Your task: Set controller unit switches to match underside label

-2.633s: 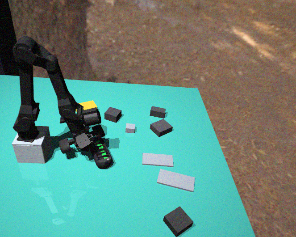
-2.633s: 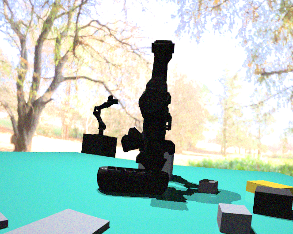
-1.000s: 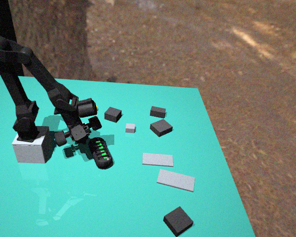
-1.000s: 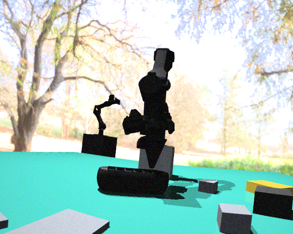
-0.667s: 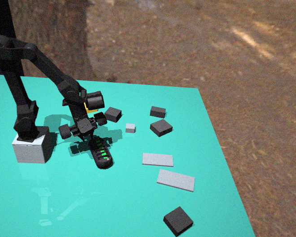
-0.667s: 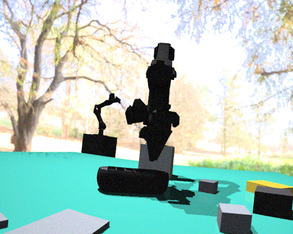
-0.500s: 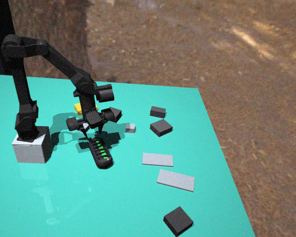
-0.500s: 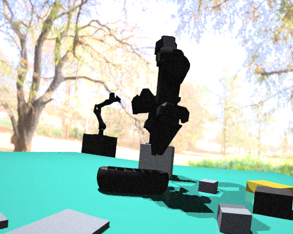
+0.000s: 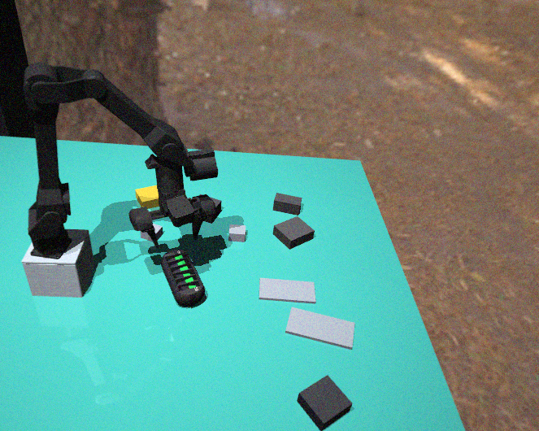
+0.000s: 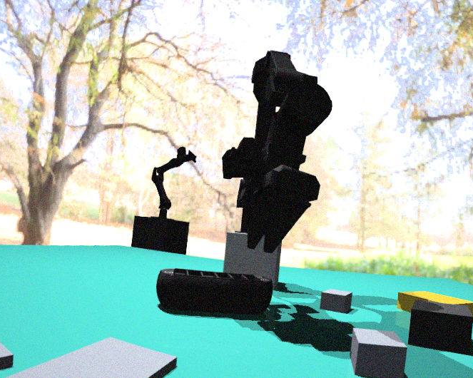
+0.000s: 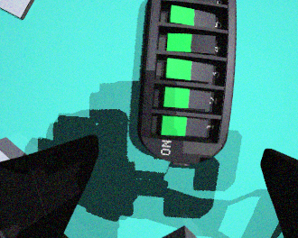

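The dark grey controller unit (image 9: 190, 298) (image 10: 214, 296) (image 11: 198, 150) sits flat on its base on the turquoise bench. Its rocker switches face up. In the wrist view five switches show a green half beside a dark half, with the ON mark at the green side; the sixth is cut off at the top edge. I cannot tell surely which ends are pressed down. The label underneath is hidden. My gripper (image 9: 176, 241) (image 10: 260, 249) (image 11: 184, 152) is open and empty, above and just beyond the unit's switch-1 end, with its fingers spread wide and not touching the unit.
A yellow block (image 9: 147, 198) (image 10: 431, 300) lies behind the gripper. Small grey blocks (image 9: 237, 233) (image 10: 336, 301) lie near it. Dark blocks (image 9: 293, 231) (image 9: 287, 204) (image 9: 323, 402) and two pale flat plates (image 9: 287, 290) (image 9: 320, 327) lie right of the unit in the top view.
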Robot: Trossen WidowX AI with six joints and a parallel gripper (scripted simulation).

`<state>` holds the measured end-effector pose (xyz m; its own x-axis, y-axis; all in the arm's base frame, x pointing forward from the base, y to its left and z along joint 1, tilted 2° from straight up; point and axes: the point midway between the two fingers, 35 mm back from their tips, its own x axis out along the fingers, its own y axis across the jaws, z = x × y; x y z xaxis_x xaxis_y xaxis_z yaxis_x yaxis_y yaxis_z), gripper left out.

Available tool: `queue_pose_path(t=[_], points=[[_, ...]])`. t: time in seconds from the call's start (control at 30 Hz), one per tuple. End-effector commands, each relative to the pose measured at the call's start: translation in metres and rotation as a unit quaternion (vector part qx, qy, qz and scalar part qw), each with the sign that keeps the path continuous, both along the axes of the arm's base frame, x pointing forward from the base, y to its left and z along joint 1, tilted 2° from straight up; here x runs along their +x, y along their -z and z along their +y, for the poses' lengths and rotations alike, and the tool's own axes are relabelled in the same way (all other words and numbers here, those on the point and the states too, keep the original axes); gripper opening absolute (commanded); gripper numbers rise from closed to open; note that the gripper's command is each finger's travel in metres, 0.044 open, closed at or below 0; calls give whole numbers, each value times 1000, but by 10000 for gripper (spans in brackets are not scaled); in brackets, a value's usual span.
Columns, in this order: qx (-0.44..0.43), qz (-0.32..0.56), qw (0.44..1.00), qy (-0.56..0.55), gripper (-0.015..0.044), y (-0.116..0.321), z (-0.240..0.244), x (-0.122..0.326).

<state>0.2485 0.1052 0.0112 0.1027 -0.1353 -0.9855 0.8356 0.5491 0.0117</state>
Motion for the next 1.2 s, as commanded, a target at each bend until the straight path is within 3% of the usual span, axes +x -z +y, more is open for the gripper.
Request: queue_pose_path(t=[0.0,1.03,1.17], points=[[-5,5,1000,3,440,9,-1,-1],[-4,7,1000,4,440,56,-2,-3],[-4,7,1000,4,413,56,-2,-3]])
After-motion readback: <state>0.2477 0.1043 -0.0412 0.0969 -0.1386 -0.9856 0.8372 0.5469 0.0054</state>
